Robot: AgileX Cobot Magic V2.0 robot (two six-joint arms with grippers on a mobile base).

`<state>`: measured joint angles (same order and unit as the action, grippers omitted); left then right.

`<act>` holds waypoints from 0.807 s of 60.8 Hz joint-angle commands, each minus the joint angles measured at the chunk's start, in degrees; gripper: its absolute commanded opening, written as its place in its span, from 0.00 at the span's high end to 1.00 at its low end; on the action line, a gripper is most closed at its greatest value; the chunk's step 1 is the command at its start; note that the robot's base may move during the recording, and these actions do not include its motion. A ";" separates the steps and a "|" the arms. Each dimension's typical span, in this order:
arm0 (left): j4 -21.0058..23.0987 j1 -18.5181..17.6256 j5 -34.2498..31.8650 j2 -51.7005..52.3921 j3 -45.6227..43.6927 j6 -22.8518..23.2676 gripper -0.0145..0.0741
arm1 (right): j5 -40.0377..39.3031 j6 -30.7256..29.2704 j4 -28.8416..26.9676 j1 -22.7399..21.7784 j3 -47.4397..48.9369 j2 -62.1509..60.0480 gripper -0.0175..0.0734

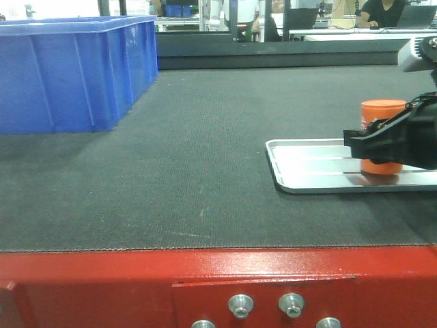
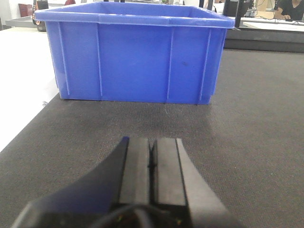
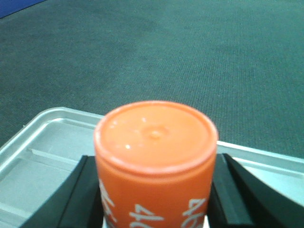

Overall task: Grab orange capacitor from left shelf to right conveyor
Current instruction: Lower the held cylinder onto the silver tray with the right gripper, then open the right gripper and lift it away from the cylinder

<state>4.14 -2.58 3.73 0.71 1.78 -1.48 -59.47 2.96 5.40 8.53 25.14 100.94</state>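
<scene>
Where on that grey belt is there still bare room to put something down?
The conveyor belt is bare between the blue bin and the silver tray, and along the red frame. It is crowded at the tray, where the right pincer grips the orange capacitor.

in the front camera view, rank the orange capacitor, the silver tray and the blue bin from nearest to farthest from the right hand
1. The orange capacitor, between the right hand's fingers.
2. The silver tray, directly beneath it on the conveyor belt.
3. The blue bin, far across at the belt's left side.

The right tool [image 3: 154,199] flanks the upright orange capacitor [image 3: 156,156], apparently gripping it, over the silver tray [image 3: 42,142].
</scene>
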 commanded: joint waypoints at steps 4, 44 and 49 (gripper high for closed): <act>0.10 0.05 -5.13 0.64 -0.26 0.08 0.98 | -4.73 -0.63 0.49 -0.34 1.44 -1.86 0.65; 0.10 0.05 -5.13 0.64 -0.26 0.08 0.98 | 3.75 -0.47 0.44 -0.34 1.32 -8.27 0.12; 0.10 0.05 -5.13 0.64 -0.26 0.08 0.98 | 8.05 0.20 0.44 -0.34 1.32 -12.93 0.12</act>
<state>4.14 -2.58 3.73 0.71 1.78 -1.48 -50.49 2.93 5.40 8.53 25.42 94.44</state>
